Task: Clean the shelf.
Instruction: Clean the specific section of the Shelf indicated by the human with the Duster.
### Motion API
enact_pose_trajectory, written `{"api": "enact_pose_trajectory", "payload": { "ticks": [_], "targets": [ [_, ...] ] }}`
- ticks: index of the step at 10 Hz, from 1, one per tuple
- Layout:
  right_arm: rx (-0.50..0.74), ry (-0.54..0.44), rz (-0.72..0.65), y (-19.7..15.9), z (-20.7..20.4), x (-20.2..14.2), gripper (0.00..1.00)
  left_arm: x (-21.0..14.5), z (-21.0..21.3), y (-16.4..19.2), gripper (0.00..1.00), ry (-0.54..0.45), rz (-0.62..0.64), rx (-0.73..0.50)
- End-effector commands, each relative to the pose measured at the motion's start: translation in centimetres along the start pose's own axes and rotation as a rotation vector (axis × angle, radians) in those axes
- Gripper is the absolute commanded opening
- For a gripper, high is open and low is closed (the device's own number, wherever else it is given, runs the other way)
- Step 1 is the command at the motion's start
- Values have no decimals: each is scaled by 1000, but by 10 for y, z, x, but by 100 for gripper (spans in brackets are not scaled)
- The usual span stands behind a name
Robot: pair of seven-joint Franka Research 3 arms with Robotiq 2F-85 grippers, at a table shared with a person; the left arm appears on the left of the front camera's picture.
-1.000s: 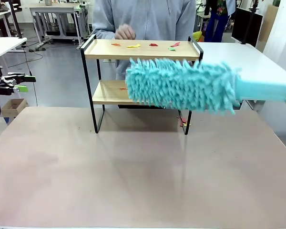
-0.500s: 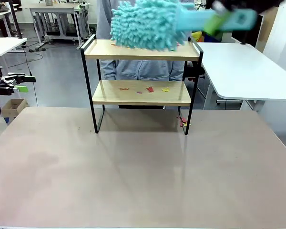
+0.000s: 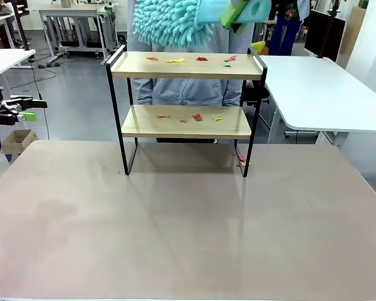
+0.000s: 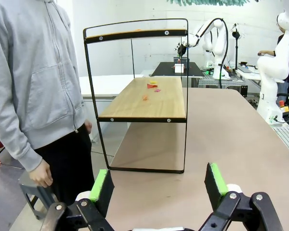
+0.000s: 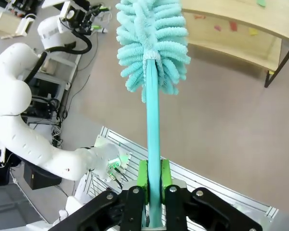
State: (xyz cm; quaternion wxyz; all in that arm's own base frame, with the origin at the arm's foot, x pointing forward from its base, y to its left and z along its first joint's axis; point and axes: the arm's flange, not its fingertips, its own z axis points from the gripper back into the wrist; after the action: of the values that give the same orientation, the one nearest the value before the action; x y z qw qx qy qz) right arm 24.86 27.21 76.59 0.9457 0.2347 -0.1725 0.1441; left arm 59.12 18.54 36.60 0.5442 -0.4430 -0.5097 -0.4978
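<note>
Grey floor point(image 3: 81, 106), white side table point(image 3: 319, 88), metal-legged benches behind point(image 3: 75, 25), cardboard box point(image 3: 15, 141) on the floor, white wall point(image 4: 135, 9)

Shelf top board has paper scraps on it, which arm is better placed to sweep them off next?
Right, likely. The right hand is shut on the duster, whose fluffy head hangs above the shelf top board and the scraps. The left hand is open, empty, off beside the table.
</note>
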Motion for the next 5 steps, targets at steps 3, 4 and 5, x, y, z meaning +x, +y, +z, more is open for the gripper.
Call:
{"api": "enact_pose_trajectory", "payload": {
  "ticks": [3, 4, 5],
  "targets": [
    [1, 2, 3, -1, 4, -4, 13, 2, -1, -1, 100, -1, -4, -1],
    [-51, -39, -27, 33, -8, 23, 13, 2, -1, -1, 100, -1, -4, -1],
    [-78, -90, -88, 58, -21, 52, 13, 2, -1, -1, 100, -1, -4, -1]
  ]
}}
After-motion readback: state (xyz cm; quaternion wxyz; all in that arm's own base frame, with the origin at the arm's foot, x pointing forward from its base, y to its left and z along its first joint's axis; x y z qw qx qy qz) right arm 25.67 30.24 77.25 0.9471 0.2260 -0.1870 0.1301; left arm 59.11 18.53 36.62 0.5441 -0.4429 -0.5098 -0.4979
